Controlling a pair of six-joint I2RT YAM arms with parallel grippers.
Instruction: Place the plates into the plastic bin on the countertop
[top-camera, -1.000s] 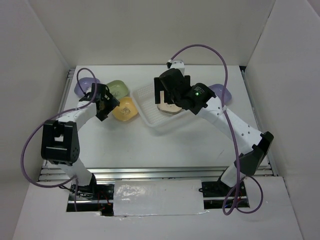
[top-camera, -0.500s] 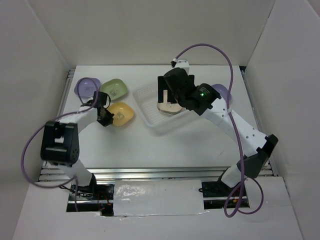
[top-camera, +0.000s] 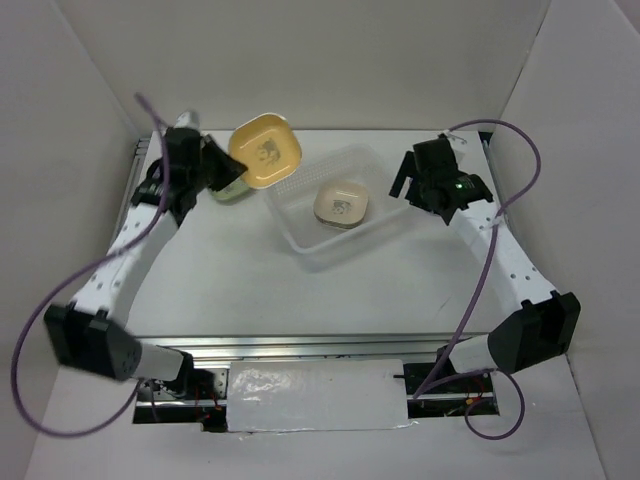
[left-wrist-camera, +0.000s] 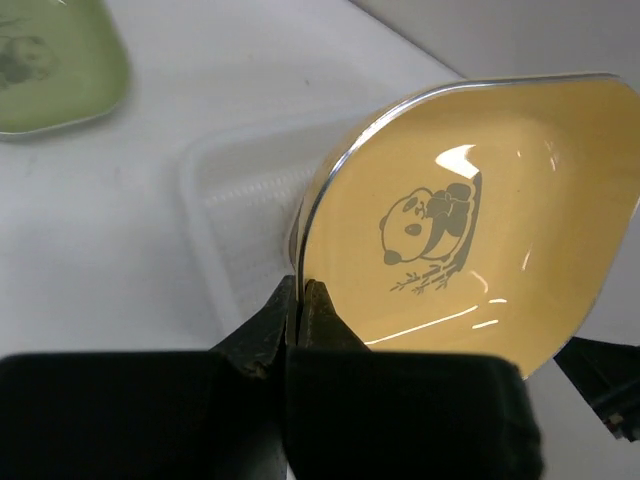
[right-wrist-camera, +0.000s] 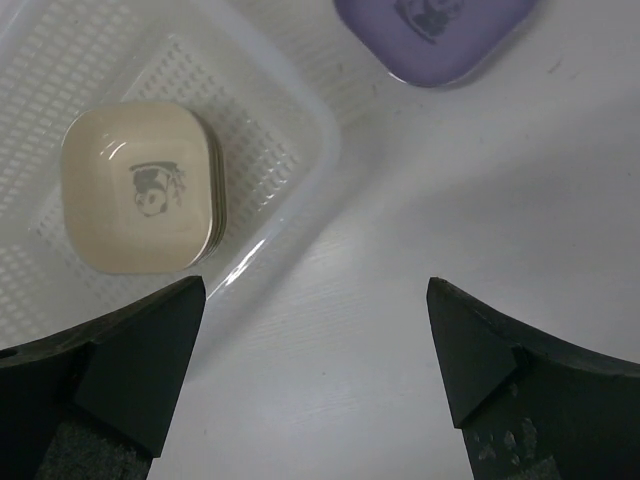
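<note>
Cream plates (top-camera: 339, 204) in bin (top-camera: 300, 228) — left claw (left-wrist-camera: 300, 296) clamped on raised yellow plate (top-camera: 266, 151), right claw (right-wrist-camera: 312, 300) wide open, empty — green plate (left-wrist-camera: 50, 60), purple plate (right-wrist-camera: 435, 30) left on table (top-camera: 250, 290).

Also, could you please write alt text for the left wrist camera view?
The left end effector pinches the rim of a yellow panda-print plate held tilted. A white mesh bin lies behind it on the table, with a green plate at the upper left.

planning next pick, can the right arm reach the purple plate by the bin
Probably yes: the right gripper is open and empty, and the purple plate lies uncovered on the countertop just ahead.
</note>
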